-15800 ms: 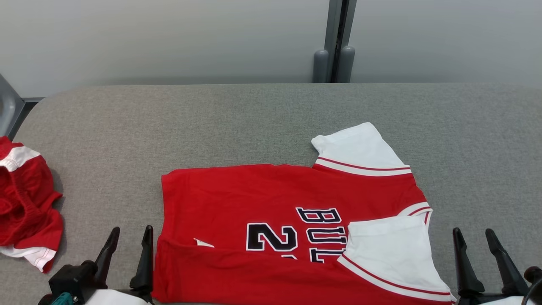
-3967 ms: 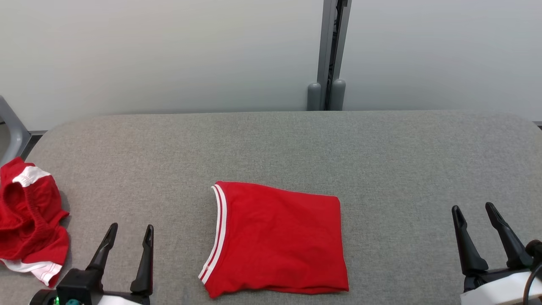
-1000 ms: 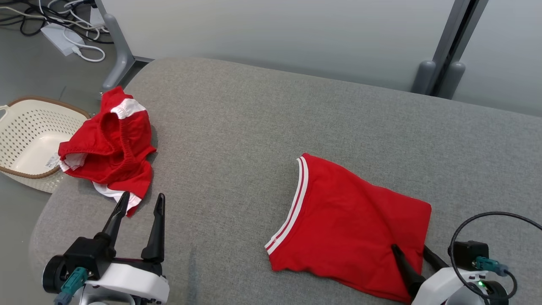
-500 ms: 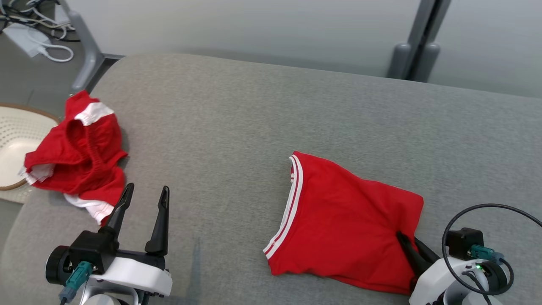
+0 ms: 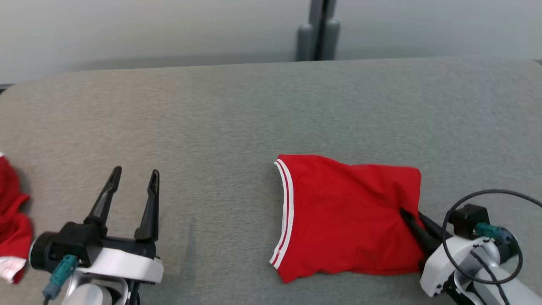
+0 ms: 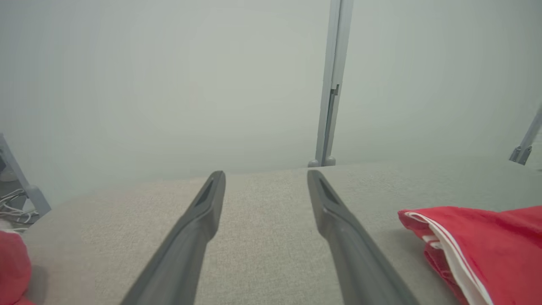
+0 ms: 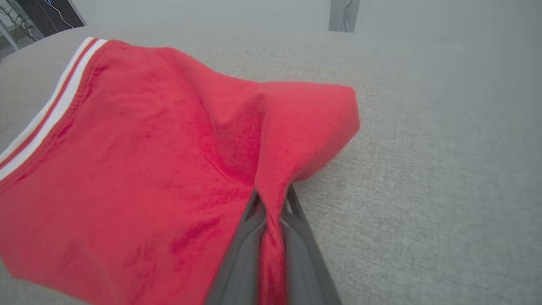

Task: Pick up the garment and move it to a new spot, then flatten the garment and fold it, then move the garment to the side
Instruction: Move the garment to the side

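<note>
**Position.** The garment (image 5: 347, 216) lies folded into a compact red packet on the table (image 5: 211, 118), right of centre. Its striped trim runs down its left edge.

**Right hand.** The right hand (image 5: 404, 212) is closed on the packet's right edge. The wrist view shows a ridge of red fabric pinched between the two fingers, and the cloth around it is drawn up into a crease.

**Left hand.** The left hand (image 5: 135, 173) is spread wide and holds nothing. It is over bare table, well apart from the garment.

**Other items.** A second red cloth (image 5: 12, 228) sits at the table's far left edge.

**Assessment.** We judge the folding complete and the step in hand to be moving the garment aside.

**Recommendations.**
- We cannot tell whether the pinch takes every layer or only the upper ones. If only the upper ones, a high lift would open the fold.
- We advise a low carry or a gentle slide, slow and steady, pulling away from the trim so the packet trails flat.
- The free left hand could steady the striped edge.
- Release only once the cloth rests fully on the table, clear of the second red cloth.
</note>
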Available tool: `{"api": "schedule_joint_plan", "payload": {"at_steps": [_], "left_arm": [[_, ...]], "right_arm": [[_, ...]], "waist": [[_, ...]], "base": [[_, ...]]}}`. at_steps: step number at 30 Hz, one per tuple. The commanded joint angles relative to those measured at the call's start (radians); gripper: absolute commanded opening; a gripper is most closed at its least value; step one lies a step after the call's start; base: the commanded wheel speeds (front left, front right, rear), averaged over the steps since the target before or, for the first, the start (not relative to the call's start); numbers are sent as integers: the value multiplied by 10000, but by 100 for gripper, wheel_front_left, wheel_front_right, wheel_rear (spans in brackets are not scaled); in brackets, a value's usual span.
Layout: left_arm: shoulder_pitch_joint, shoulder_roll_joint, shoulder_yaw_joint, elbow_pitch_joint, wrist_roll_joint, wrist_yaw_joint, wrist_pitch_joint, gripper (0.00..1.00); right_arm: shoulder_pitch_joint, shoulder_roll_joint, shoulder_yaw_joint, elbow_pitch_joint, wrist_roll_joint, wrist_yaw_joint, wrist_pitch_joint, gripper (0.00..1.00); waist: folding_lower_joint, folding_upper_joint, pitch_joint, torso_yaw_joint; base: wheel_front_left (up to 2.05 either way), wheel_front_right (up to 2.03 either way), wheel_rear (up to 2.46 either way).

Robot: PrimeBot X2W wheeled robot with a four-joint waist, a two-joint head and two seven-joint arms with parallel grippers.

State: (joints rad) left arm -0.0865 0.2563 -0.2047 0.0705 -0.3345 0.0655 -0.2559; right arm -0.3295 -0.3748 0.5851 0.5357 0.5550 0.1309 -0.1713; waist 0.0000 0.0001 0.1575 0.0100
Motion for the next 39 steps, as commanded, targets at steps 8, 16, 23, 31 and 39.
{"api": "schedule_joint_plan", "payload": {"at_steps": [8, 16, 23, 31, 39], "left_arm": [[-803, 446, 133, -557, 33, -204, 197, 100], [-1444, 880, 45, -1166, 272, -308, 575, 100], [-1912, 1161, 8, -1460, 336, -434, 965, 100], [-2379, 1454, -109, -1728, 496, -549, 1197, 100], [-2544, 1507, -180, -1666, 464, -536, 1153, 100]], "right_arm": [[-1409, -408, 572, -207, -407, -2, -204, 0], [-3001, -1507, 765, 244, -813, -2, -456, 0], [-3937, -2549, 370, 747, -1128, -2, -357, 0], [-4778, -3861, -283, 1356, -1902, -2, -342, 0], [-5125, -3737, -1504, 2129, -2681, -2, -422, 14]], "waist": [[0, -1, 1488, -1694], [0, -1, 2747, -2449], [0, -1, 3516, -2766], [0, -1, 4109, -2756], [0, -1, 4247, -2490]], "base": [[0, 0, 0], [0, 0, 0], [0, 0, 0], [0, 0, 0], [0, 0, 0]]}}
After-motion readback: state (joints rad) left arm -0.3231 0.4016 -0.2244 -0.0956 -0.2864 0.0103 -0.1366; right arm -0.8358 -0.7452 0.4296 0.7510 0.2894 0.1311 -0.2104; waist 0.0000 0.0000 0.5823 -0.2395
